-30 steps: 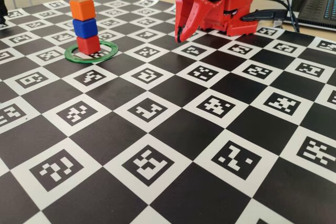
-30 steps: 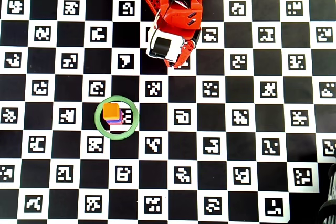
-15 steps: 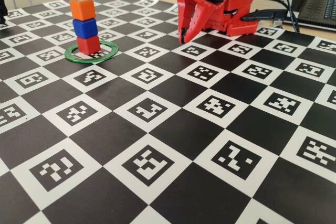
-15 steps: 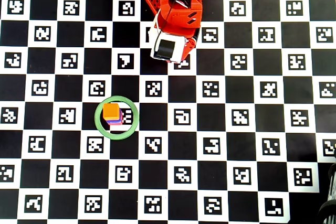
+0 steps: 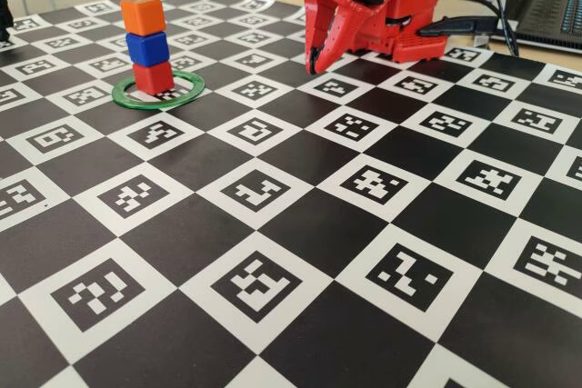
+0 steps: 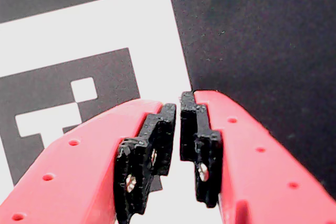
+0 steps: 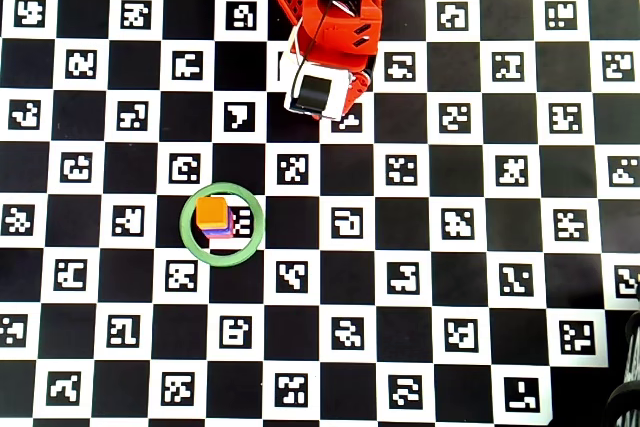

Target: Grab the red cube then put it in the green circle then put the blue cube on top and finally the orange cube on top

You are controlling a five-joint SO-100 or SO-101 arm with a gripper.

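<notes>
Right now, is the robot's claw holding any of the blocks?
No. The gripper holds nothing: in the wrist view its jaws are nearly together with only the board behind them. The orange cube, blue cube and red cube stand stacked in the green circle.

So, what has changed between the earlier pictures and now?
Only the arm moved: the gripper drew back toward its base, away from the stack, jaws closed and empty. The orange cube, blue cube and red cube stayed stacked inside the green circle.
</notes>
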